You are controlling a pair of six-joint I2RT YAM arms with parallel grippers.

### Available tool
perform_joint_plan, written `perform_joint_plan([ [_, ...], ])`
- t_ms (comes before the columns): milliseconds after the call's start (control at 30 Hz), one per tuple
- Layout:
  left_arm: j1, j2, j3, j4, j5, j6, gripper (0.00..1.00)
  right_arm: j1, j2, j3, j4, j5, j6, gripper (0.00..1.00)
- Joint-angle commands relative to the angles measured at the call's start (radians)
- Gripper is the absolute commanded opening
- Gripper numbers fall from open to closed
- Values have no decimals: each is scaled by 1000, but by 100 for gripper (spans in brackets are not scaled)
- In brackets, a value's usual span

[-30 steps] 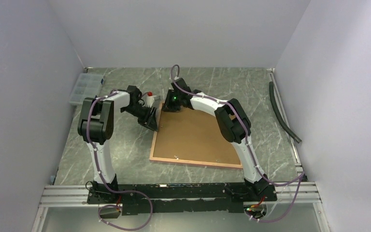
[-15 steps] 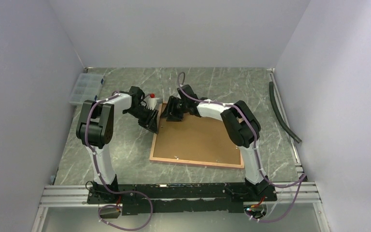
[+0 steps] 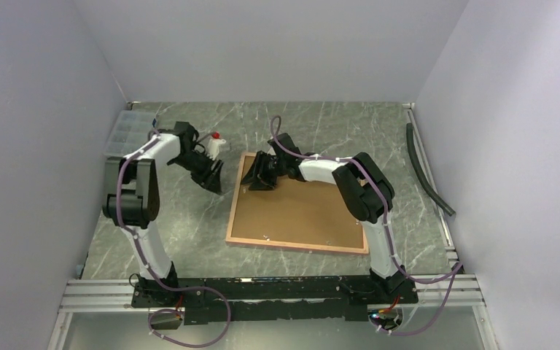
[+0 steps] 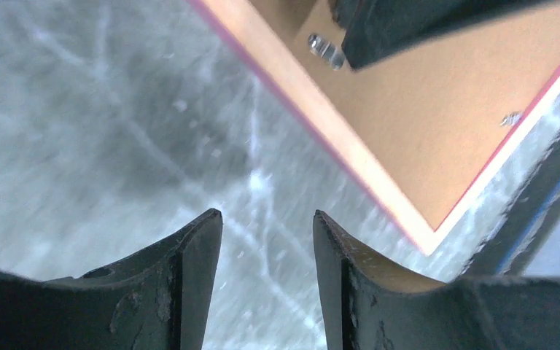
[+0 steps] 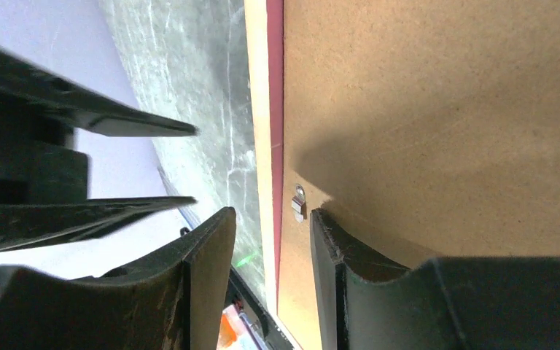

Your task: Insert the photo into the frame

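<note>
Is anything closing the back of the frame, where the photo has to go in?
Yes. The frame lies face down, and a brown backing board covers its whole back opening, with a small metal clip at the board's edge. The right gripper hovers open by that clip. The photo itself is not in view.

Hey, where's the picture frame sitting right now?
In the top view the frame lies back-up on the table, centre-right, its far left corner under the right hand; the left hand hovers just left of it.
</note>
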Motion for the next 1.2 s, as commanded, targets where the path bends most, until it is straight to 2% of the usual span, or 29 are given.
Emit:
perform_joint_plan([
  [0,12,-197,-22,-158,-49,485,56,14,-14,-44,-87,33,-9,46],
  [133,-42,-381,-199,-129,-198,915,58,13,-8,-42,-90,28,-2,46],
  [233,-63,-498,-324,-11,-172,1167,70,14,-1,-48,-77,21,9,45],
  [300,-91,-526,-382,94,-150,1239,78,16,-6,-57,-67,22,18,45],
  [400,-140,-524,-443,191,-128,1325,82,16,-16,-64,-72,22,16,45],
  [633,-191,-529,-646,469,-99,1541,77,16,-29,-61,-83,18,20,44],
  [900,-204,-487,-690,564,-63,1659,65,16,-22,-63,-94,20,21,43],
  [1167,-204,-472,-727,548,-23,1874,65,16,-20,-60,-93,19,31,42],
])
